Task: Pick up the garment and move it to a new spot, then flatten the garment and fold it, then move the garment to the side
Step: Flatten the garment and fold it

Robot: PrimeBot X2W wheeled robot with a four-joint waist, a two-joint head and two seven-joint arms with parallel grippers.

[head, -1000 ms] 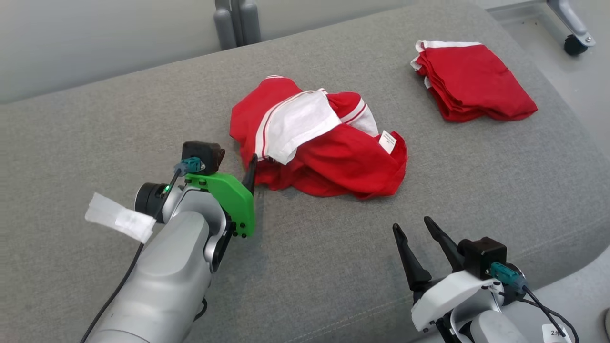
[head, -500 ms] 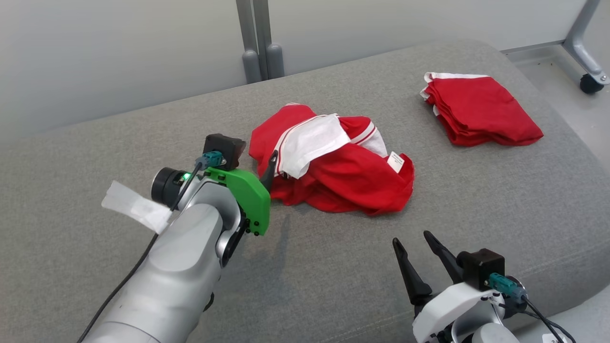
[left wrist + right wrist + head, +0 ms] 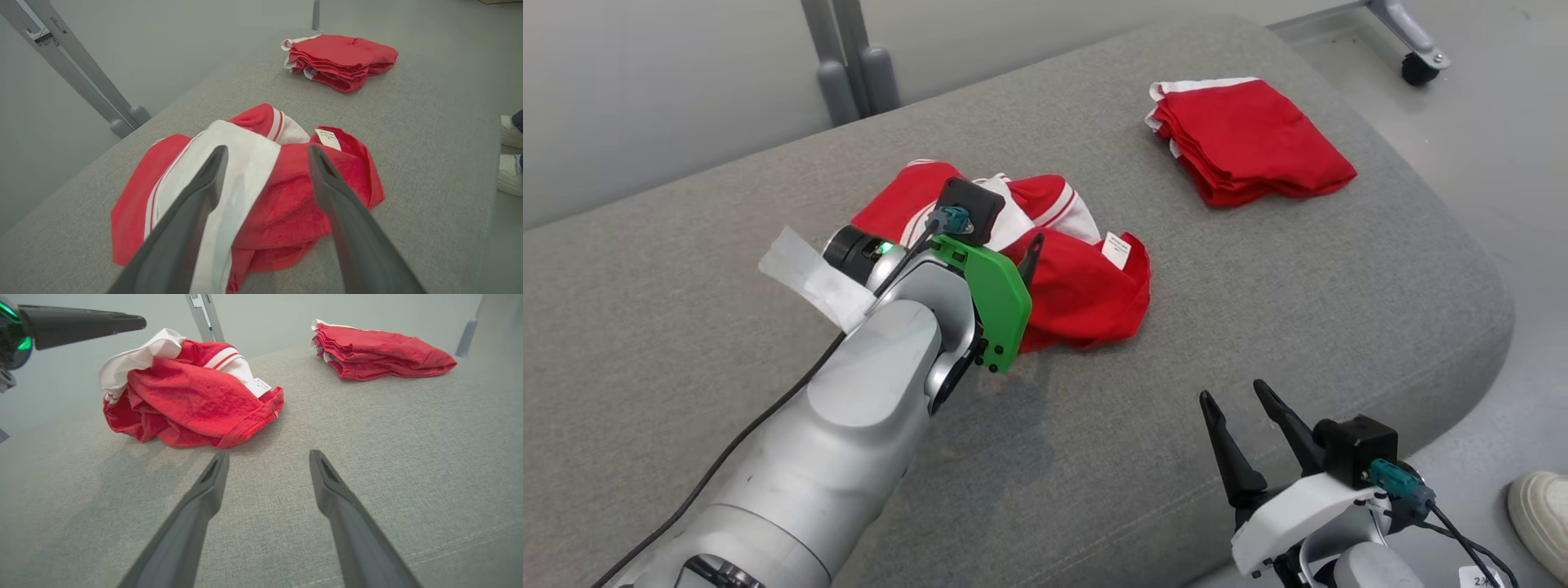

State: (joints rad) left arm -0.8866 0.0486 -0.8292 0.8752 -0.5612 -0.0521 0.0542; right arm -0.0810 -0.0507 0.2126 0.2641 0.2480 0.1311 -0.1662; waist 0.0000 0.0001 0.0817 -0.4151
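Crumpled red-and-white cloth garment (image 3: 1086,286) sits mid-frame, head view, on grey fabric cushion (image 3: 1258,286) — prob light, limp, grippy, so pinch a raised top fold; left gripper (image 3: 267,149) over it, fingers apart, right gripper (image 3: 1233,392) lower right, likewise apart.

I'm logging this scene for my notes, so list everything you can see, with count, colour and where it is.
crumpled garment: one, red and white, middle of the cushion
folded garment: one, red with white trim, far right of the cushion
cushion: one, grey, under both garments
posts: two, grey, side by side behind the cushion
caster: one, black, on the floor beyond the cushion's far right corner
shoes: two, white, a person's, on the floor off the cushion's right side
left gripper: one, dark fingers, open, just above the crumpled garment
right gripper: one, dark fingers, open, over the cushion's near right, apart from both garments
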